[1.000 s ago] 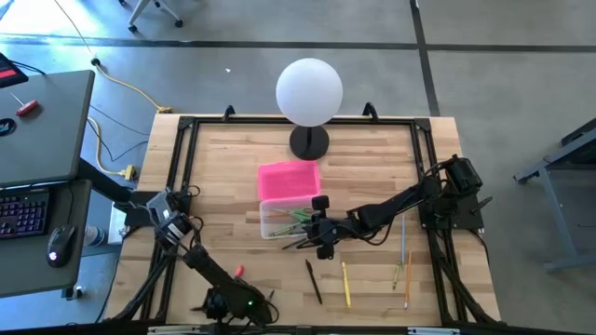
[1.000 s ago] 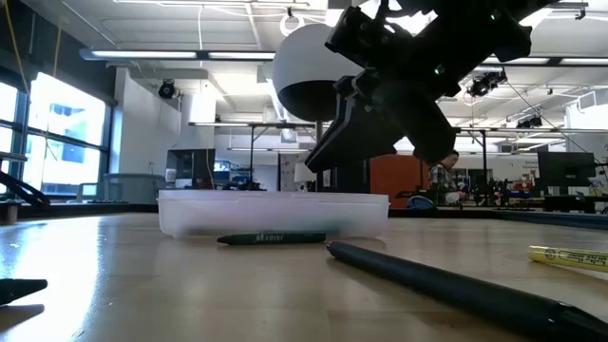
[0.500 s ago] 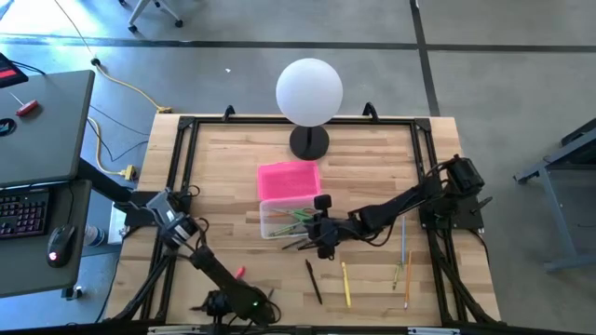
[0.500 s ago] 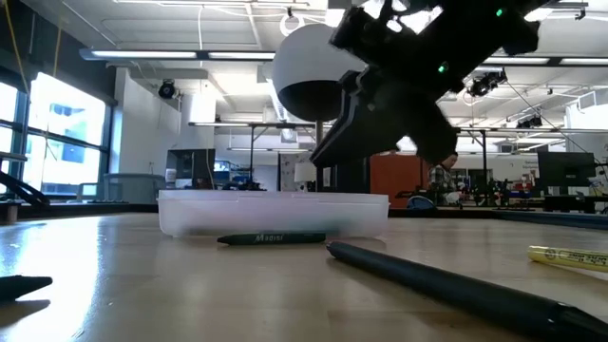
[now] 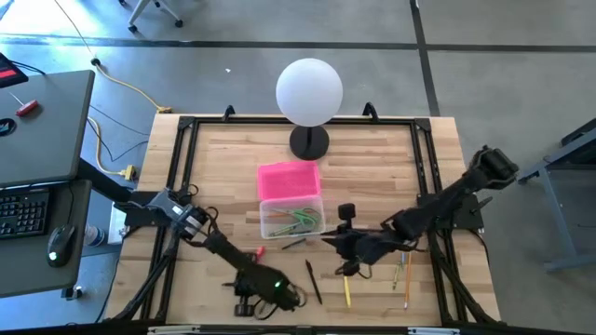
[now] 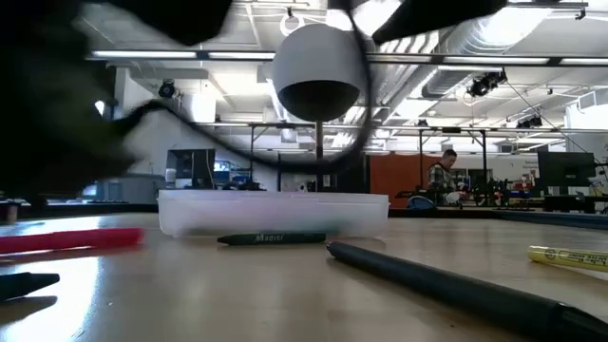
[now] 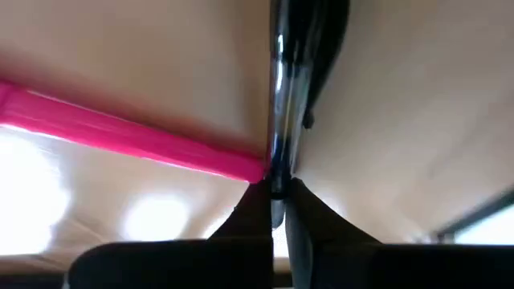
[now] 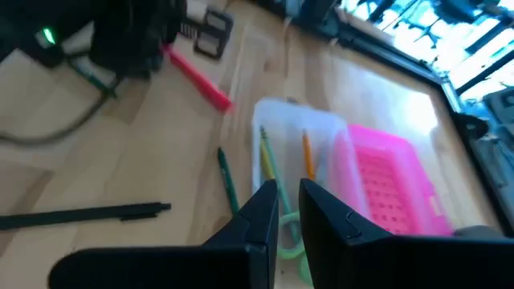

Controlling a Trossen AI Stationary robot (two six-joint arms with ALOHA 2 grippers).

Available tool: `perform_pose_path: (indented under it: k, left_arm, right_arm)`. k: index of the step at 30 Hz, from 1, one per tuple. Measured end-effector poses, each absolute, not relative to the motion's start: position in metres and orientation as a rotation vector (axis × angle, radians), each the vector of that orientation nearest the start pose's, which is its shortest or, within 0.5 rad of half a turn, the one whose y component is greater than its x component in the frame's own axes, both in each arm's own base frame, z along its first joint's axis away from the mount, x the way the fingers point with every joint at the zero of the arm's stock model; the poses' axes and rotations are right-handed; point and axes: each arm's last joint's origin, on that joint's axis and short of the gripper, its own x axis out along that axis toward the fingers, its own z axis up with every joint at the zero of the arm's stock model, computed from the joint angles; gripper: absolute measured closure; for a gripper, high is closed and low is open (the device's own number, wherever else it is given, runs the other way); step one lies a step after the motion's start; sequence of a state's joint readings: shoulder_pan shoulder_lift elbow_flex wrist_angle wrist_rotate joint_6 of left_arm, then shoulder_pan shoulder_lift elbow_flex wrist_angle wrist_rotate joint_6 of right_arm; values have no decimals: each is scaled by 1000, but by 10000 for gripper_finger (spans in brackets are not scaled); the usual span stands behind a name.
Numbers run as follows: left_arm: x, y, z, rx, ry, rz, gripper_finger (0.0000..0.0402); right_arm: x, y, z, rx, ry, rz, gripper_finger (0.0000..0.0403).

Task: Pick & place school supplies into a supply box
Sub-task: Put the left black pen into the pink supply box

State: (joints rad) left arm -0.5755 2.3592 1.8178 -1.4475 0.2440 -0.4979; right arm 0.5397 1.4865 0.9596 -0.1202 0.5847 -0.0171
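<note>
Left claw [image 7: 277, 210] pinches black pen [image 7: 281, 120], its axis pointing straight ahead.

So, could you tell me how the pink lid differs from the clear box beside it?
The lid is solid pink with a textured face, while the box is see-through. The box has pencils and other supplies in it, and the lid carries nothing. The lid lies on the lamp side, the box on the side towards the arms. Both are rectangles of similar outline, flat on the table, side by side.
</note>
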Motion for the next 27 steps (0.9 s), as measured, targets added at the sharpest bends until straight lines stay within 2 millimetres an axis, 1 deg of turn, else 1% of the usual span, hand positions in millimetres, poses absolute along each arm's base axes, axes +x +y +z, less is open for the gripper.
perform_pose_path:
  k: [3, 6, 10, 13, 20, 27]
  left_arm:
    - [357, -215, 136, 47, 1964, 30, 369]
    - [373, -202, 144, 82, 1871, 77, 369]
    - [391, -187, 153, 131, 1753, 145, 364]
    - [400, -180, 158, 145, 1699, 149, 366]
    - [413, -169, 160, 124, 1634, 117, 363]
    - [415, -165, 162, 164, 1603, 152, 372]
  right_arm:
    - [264, 152, 252, -333, 517, -46, 374]
    - [256, 156, 259, -280, 497, -48, 374]
    - [249, 161, 257, -233, 520, -46, 373]
    - [244, 164, 253, -232, 561, -41, 375]
    - [236, 168, 249, -188, 600, -49, 377]
    - [233, 172, 249, -175, 602, -37, 377]
